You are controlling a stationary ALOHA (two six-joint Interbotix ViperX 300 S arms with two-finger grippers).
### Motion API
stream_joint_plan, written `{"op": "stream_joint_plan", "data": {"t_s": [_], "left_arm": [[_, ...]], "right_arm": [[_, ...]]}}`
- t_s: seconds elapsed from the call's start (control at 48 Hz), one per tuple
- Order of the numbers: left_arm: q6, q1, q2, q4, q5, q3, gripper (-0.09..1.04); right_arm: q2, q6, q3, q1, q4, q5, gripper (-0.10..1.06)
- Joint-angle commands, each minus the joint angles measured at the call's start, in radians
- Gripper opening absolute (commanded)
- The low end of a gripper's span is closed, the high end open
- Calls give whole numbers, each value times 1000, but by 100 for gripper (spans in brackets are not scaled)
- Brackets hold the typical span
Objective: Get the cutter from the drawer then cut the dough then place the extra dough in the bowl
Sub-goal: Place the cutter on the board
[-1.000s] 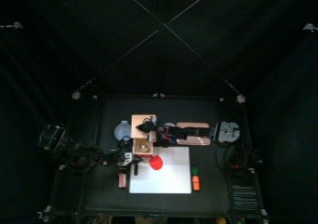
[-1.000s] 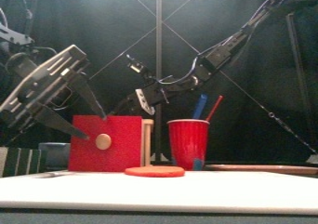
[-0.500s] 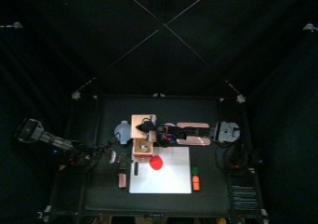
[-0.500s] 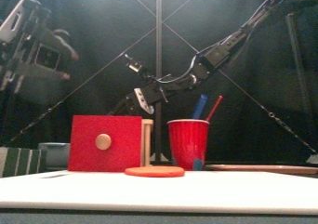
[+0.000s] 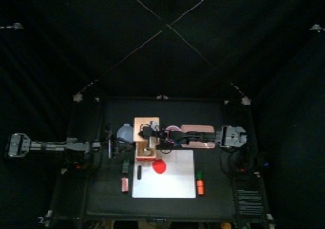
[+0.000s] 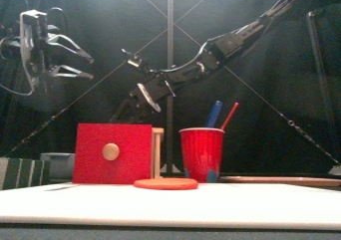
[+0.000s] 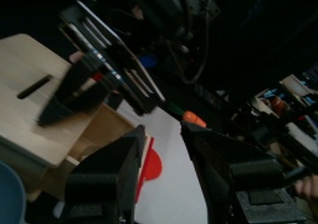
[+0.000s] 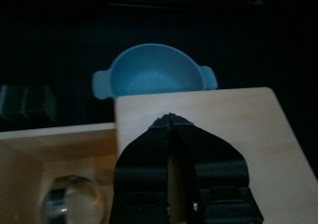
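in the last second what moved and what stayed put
The left pincer, open, rose from low on the left, and its arm now reaches in toward the pale wooden box. The right pincer, shut above that box, lifted slightly. The red drawer front, flat red dough disc, red cup and white cutting board stayed put.

Black table point(image 5: 105, 200) bears white board point(image 5: 178, 185), wooden box point(image 6: 112, 154), bowl point(image 8: 154, 72)

Left arm point(image 5: 57, 144): slim, greyish-black links. Right arm point(image 6: 246, 30): black, jointed, upper right of frame. Left gripper point(image 7: 165, 142): thick, blocky black jaws. Right gripper point(image 8: 166, 125): broad black tapering jaws.
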Motion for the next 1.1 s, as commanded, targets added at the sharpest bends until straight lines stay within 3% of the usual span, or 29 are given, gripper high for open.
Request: {"op": "stream_joint_plan", "data": {"t_s": [0.021,0.229,0.417,0.562,0.833,0.938,1.104], "left_arm": [[5,35,-11,41,-9,-12,77],[26,75,-12,103,-11,-11,77],[89,126,-17,158,-11,-8,77],[169,158,-25,213,-21,-6,77],[278,160,-48,253,-75,-11,77],[288,158,-67,256,-114,-8,77],[290,152,-84,284,-146,-6,77]], "right_arm": [[-95,2,-18,18,5,8,3],[-206,3,-17,41,32,78,3],[-261,-2,-29,61,72,302,7],[-265,-2,-49,75,100,433,22],[-230,0,-81,87,201,520,69],[-206,-2,-101,86,201,551,78],[-160,-9,-126,84,198,581,78]]}}
